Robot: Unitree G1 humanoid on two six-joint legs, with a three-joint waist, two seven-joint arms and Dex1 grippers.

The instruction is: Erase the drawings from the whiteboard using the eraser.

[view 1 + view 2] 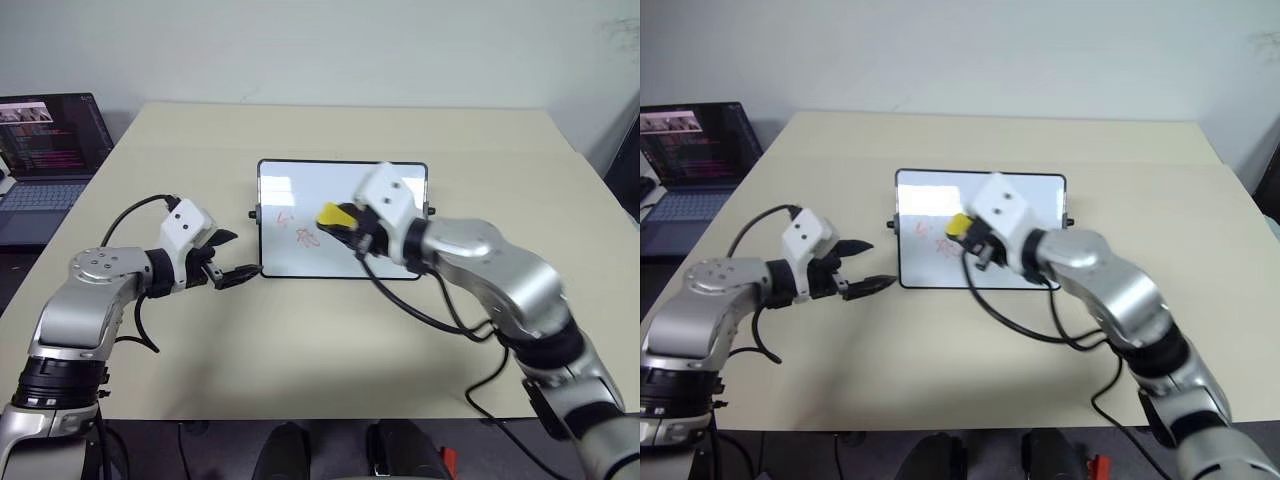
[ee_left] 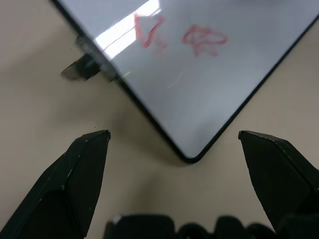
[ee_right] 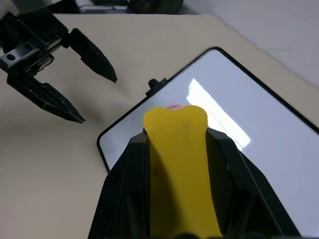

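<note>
The whiteboard (image 1: 300, 190) stands in the middle of the beige table. Two small red drawings (image 1: 308, 238) sit on its left half and appear again in the left wrist view (image 2: 204, 40). My right gripper (image 1: 350, 226) is shut on the yellow eraser (image 1: 334, 214), which pokes out toward the drawings just right of them; I cannot tell whether it touches the board. The eraser (image 3: 179, 164) is clamped between both black fingers. My left gripper (image 1: 232, 260) stands open just off the board's near left corner, holding nothing, its fingertips (image 2: 87, 159) wide apart.
An open laptop (image 1: 50, 150) stands at the table's far left edge. A small black knob (image 2: 82, 67) sticks out from the board's left short side. Black cables trail from both wrists over the table (image 1: 300, 350). Bare tabletop lies in front of and beyond the board.
</note>
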